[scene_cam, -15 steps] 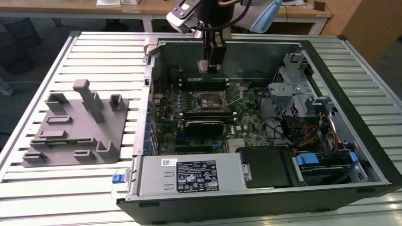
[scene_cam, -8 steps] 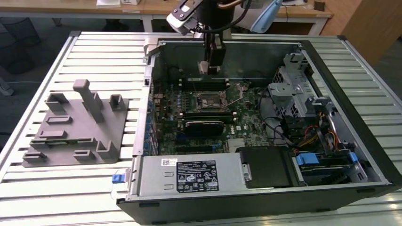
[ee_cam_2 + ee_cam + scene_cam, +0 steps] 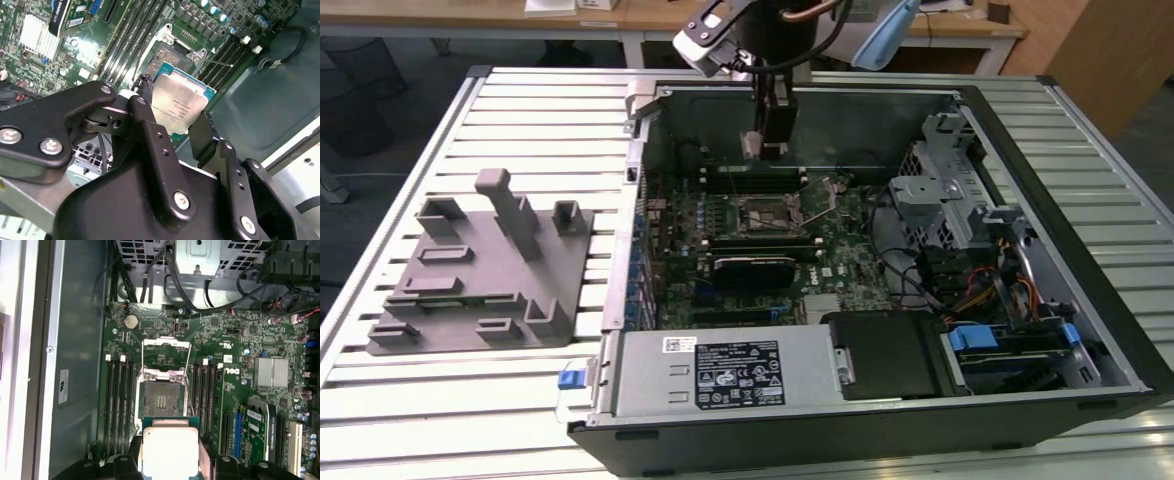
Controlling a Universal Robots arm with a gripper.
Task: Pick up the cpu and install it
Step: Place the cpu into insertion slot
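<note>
jaws: my gripper [image 3: 175, 120] is clamped on the cpu [image 3: 181, 101] by two opposite edges, with the metal top facing my wrist.
cpu: between my fingers, above the motherboard [image 3: 225, 390] — not seated.
socket [image 3: 161, 401]: open, just ahead of my fingertips and below them.
step: lining up over the socket — my read is chip level, edges square to the socket, light grip, no tilt.

Socket [image 3: 161, 402] open from above; clear air between it and the cpu [image 3: 169, 450] clamped in the pincer [image 3: 170, 457]. Load plate [image 3: 167, 344] stands raised on the socket's edge toward the drive cage [image 3: 947, 190]. 2 low banks of memory slots [image 3: 120, 405] flank the socket. Case wall [image 3: 854, 110] closes the far side.
</note>
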